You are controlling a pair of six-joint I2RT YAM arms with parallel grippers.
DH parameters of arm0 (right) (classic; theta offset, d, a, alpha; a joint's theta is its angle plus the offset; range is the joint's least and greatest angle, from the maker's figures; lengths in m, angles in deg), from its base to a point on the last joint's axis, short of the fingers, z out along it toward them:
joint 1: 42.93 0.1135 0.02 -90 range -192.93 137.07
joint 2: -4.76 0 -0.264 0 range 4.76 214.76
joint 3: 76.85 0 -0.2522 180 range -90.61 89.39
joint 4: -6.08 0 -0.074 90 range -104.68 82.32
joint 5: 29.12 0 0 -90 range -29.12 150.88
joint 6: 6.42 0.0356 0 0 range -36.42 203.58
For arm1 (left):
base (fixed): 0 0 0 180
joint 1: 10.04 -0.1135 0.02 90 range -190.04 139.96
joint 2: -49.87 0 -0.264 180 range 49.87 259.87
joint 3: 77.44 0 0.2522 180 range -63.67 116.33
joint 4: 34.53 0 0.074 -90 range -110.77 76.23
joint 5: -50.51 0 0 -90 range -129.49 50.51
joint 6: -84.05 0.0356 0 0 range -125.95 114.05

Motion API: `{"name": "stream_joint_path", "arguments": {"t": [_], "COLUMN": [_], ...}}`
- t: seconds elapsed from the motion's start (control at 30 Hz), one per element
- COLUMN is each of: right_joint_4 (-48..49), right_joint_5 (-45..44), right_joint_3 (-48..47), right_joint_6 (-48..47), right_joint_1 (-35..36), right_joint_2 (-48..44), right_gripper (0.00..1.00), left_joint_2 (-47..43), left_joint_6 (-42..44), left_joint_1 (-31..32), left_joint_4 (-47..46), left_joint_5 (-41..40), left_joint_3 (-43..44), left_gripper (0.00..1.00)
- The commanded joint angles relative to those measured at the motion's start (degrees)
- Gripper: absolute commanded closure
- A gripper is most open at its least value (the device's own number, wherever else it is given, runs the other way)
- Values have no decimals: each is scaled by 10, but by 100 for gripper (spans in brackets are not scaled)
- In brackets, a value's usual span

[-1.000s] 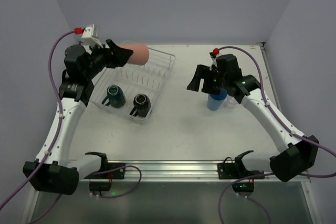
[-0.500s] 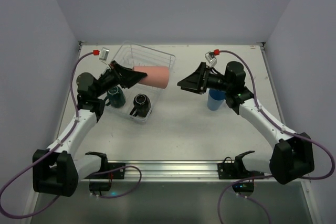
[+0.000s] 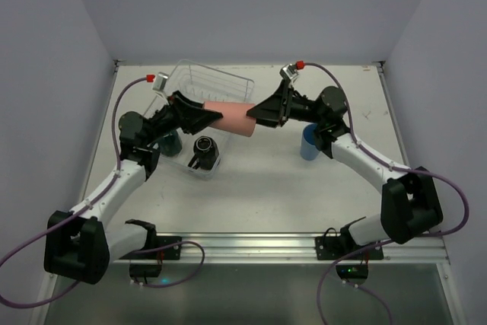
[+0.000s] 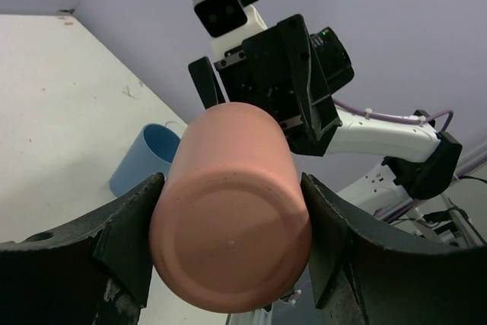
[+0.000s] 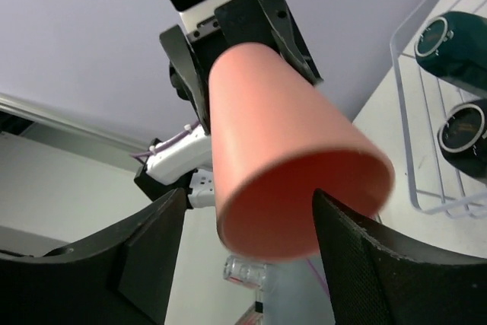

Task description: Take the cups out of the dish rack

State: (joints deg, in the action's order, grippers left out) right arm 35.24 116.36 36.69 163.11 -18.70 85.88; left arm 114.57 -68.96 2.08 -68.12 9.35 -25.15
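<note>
Handover step, mid-air near the dish rack (image 3: 228, 81). Left fingers (image 4: 129, 226) were clenched on the base of the salmon-pink tumbler (image 3: 232, 116), held level above the counter (image 3: 266, 188). Right fingers (image 5: 152, 264) straddled its open rim, seemingly not yet pressing. Next: the right would need to clamp firmly, then the left let go.

pink tumbler (image 3: 232, 116) x1, blue tumbler (image 3: 309, 145) x1, mugs (image 3: 170, 142) (image 3: 204, 150) x2, rack (image 3: 222, 82) x1

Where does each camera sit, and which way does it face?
Top external: above, behind both arms, looking down on the table; both show.
Left wrist: on the left gripper, facing the right gripper; its fingers clamp the salmon-pink tumbler.
Right wrist: faces the left gripper; its fingers flank the tumbler's mouth.
Shared: the tumbler.
</note>
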Motion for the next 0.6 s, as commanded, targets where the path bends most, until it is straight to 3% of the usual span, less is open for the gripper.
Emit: {"name": "stream_joint_path", "arguments": {"t": [0.0, 0.03, 0.13, 0.17, 0.2, 0.23, 0.27, 0.3, 0.33, 0.37, 0.4, 0.43, 0.47, 0.53, 0.57], "right_joint_4": [51, 51, 51, 50, 45, 42, 36, -7, -49, -101, -231, -295, -348, -497, -542], "right_joint_5": [8, 6, 2, 3, 5, 6, 5, -4, -12, -24, -61, -82, -103, -180, -213], "right_joint_3": [-55, -59, -71, -73, -74, -72, -71, -67, -70, -78, -88, -111, -123, -155, -168], "right_joint_6": [21, 21, 22, 23, 22, 20, 13, -18, -44, -124, -169, -207, -242, -324, -350], "right_joint_1": [15, 20, 22, 22, 22, 22, 22, 22, 21, 22, 21, 21, 21, 21, 21], "right_joint_2": [20, 24, 32, 33, 33, 32, 29, 14, 4, -9, -35, -46, -56, -83, -90], "right_gripper": [33, 36, 64, 91, 100, 100, 100, 100, 100, 100, 100, 100, 100, 100, 100], "left_joint_2": [5, 10, 20, 22, 24, 28, 27, 25, 14, 5, -7, -33, -45, -69, -70], "left_joint_6": [-15, -14, -16, -21, -24, -26, -20, -11, 6, 52, 80, 115, 185, 256, 315], "left_joint_1": [23, 33, 43, 44, 45, 45, 44, 44, 40, 35, 29, 16, 9, 2, 2], "left_joint_4": [-51, -51, -57, -63, -67, -72, -73, -63, -13, 26, 69, 121, 221, 336, 443], "left_joint_5": [-14, -16, -18, -15, -11, -8, -1, 2, 0, -11, -23, -39, -84, -151, -225], "left_joint_3": [-2, -2, -7, -8, -8, -7, -1, 5, 13, 22, 44, 58, 73, 129, 150], "left_gripper": [100, 100, 100, 100, 100, 100, 86, 27, 2, 0, 0, 0, 0, 0, 0]}}
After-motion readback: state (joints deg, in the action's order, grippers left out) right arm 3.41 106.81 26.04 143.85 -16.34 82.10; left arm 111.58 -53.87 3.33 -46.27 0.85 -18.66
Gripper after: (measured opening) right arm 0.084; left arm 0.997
